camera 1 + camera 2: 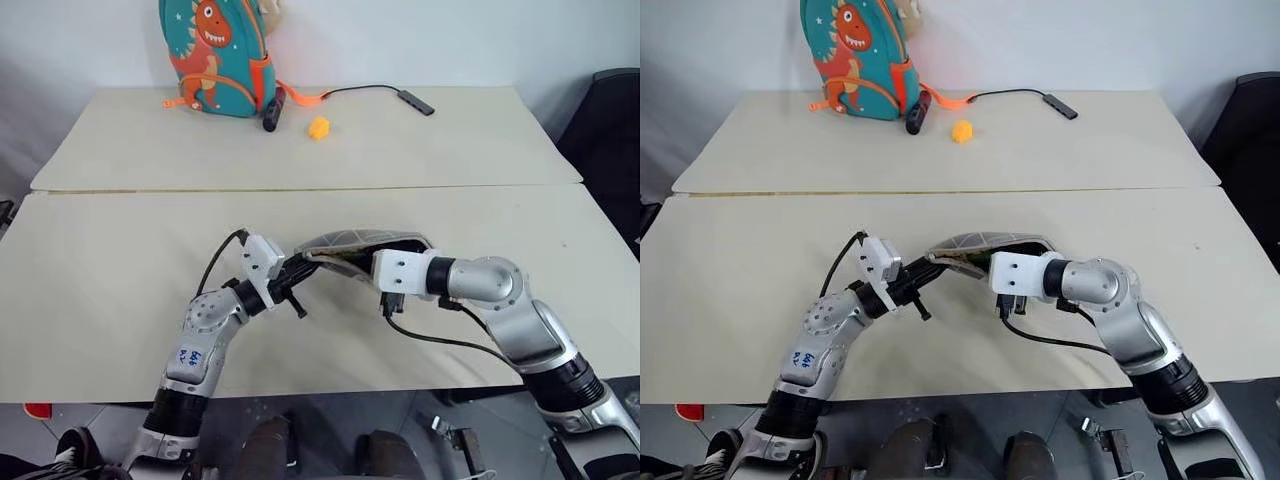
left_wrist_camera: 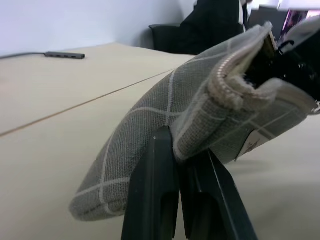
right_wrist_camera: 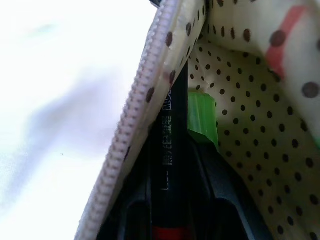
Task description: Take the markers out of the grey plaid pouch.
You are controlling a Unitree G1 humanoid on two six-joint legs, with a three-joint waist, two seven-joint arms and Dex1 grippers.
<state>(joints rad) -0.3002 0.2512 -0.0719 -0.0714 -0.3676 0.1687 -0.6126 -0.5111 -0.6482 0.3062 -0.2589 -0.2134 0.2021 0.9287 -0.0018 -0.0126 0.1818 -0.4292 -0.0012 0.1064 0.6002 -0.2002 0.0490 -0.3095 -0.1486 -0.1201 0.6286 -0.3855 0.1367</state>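
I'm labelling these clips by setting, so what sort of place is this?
Probably an indoor lab or office set up for testing: two plain beige tables against a bare white wall, with a dinosaur backpack and a cabled USB hub at the back.

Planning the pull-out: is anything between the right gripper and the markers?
Nothing visible. The right gripper is inside the pouch, its fingers around the dark end of the red marker; the green marker lies beside it. The left gripper pinches the pouch.

Lab/office: bare tables (image 1: 120,300), plain wall (image 1: 420,40)
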